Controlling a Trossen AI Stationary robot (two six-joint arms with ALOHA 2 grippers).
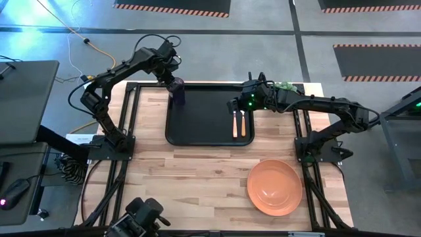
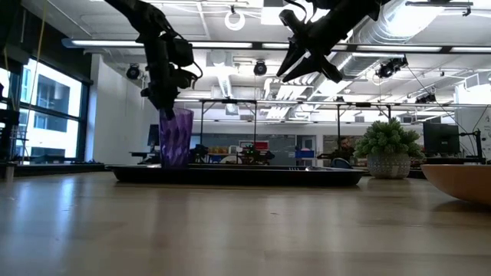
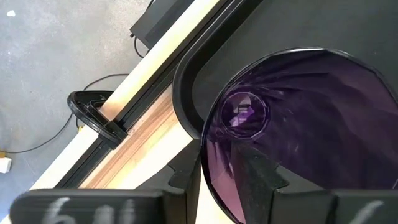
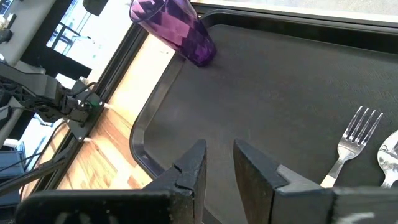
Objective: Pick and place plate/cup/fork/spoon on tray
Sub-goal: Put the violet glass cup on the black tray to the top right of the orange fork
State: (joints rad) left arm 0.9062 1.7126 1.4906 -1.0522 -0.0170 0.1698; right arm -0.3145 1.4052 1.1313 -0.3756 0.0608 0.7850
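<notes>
Tableware on tray, plate outstanding

Left gripper point(image 1: 175, 80): arm reaches over the tray's far left corner, pointing downward; fingers point(image 3: 264, 177) slightly open around the rim of the cup point(image 1: 177, 91), one inside the wall, one outside.

Right gripper point(image 1: 233, 105): raised above the tray's right half, over the cutlery, jaws slightly apart and holding nothing.

Cup: translucent purple, faceted, upright on the tray point(image 1: 204, 135) floor at that far left corner.

Fork point(image 1: 235, 124) and spoon point(image 1: 243, 122): orange handles, silver heads, lying side by side near the tray's right edge, heads toward the far side.

Plate point(image 1: 274, 187): orange, round, raised rim, on the bare wooden table point(image 1: 184, 178) near its front right, well apart from the tray.
</notes>
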